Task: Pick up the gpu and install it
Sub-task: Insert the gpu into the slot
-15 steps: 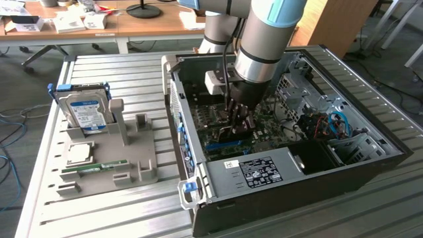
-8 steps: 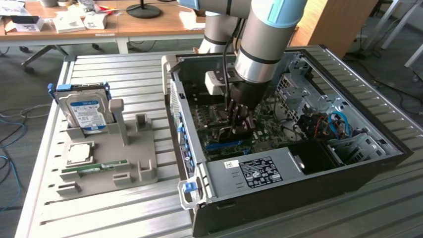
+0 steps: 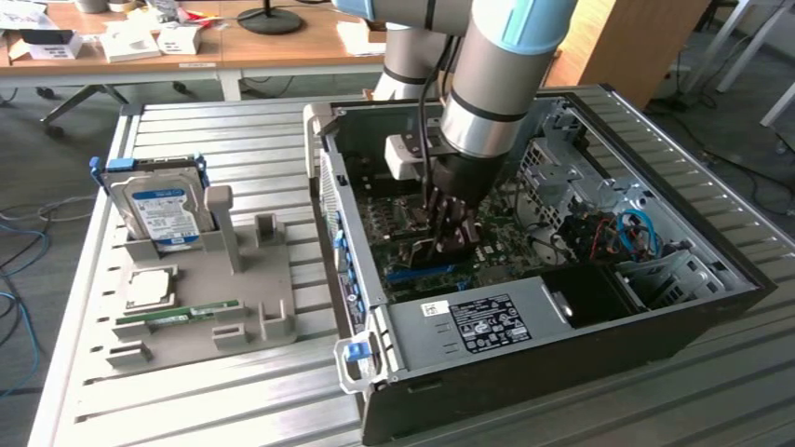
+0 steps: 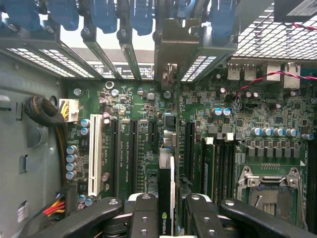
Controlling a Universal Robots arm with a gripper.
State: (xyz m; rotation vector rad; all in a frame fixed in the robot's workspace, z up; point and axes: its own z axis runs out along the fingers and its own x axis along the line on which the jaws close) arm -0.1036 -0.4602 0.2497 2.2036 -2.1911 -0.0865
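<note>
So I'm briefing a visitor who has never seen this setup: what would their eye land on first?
First, the robot arm reaching into the open computer case, its tool shut on the gpu, held on edge over the slots of the green motherboard. Next, the blue-labelled hard drive standing upright in the grey holder at the exterior view's left.

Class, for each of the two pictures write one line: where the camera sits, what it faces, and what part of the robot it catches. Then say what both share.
Exterior view: off the arm, high beside the table, looking down into the open computer case; shows the arm and pincer.
Wrist view: on the wrist, facing the motherboard inside the case; shows the fingers clamped on the graphics card.
Shared: pincer, motherboard, case interior.
</note>
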